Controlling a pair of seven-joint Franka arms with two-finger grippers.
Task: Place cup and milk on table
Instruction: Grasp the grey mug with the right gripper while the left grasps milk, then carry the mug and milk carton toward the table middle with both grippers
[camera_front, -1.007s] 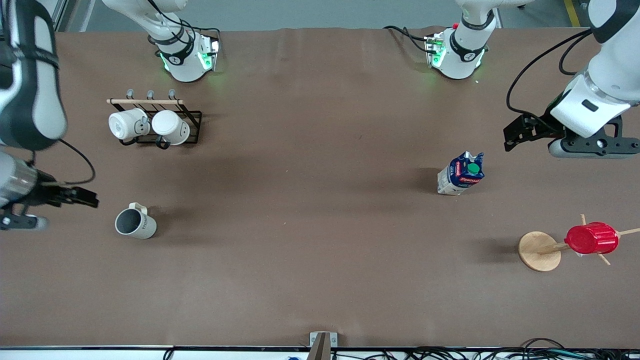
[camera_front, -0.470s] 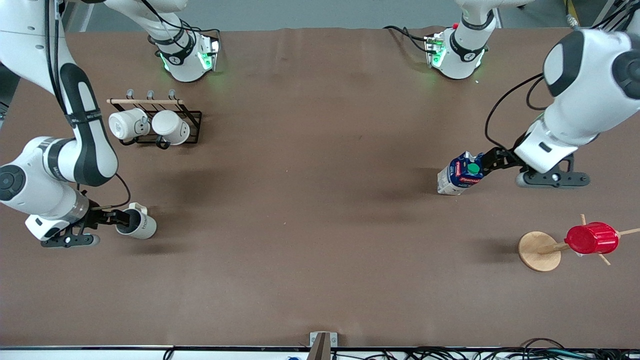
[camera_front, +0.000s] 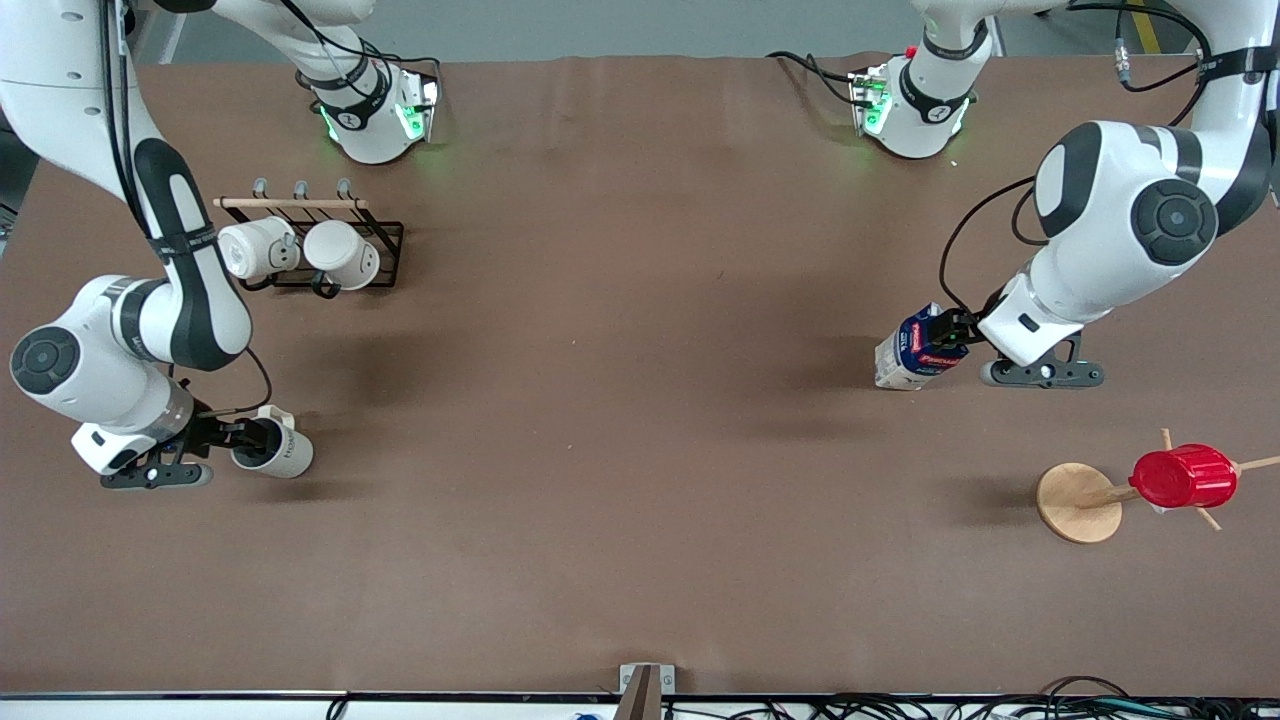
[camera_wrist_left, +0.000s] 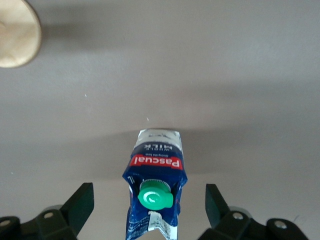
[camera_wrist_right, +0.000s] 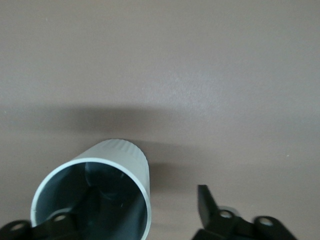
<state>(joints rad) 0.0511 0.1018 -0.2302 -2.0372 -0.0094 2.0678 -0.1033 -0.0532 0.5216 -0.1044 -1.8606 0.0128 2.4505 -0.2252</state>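
The cup (camera_front: 280, 449) is a beige mug with a grey inside. It stands on the brown table (camera_front: 620, 400) toward the right arm's end. My right gripper (camera_front: 238, 437) is open at its rim. In the right wrist view the cup (camera_wrist_right: 100, 185) has one finger inside it and the other finger (camera_wrist_right: 205, 200) outside, apart from the wall. The milk (camera_front: 912, 352), blue with a green cap, stands on the table toward the left arm's end. My left gripper (camera_front: 955, 330) is open around its top. In the left wrist view the milk (camera_wrist_left: 155, 160) sits between the two fingers, untouched.
A black rack (camera_front: 385, 255) with two cream-white mugs (camera_front: 300, 250) stands farther from the front camera than the cup. A red ribbed cup (camera_front: 1183, 477) hangs on a wooden stand with a round base (camera_front: 1075, 503), nearer than the milk. The base also shows in the left wrist view (camera_wrist_left: 17, 32).
Both arms have come down and in. The right gripper moved from off to the side onto the cup's rim. The left gripper moved from higher up to around the milk's top.
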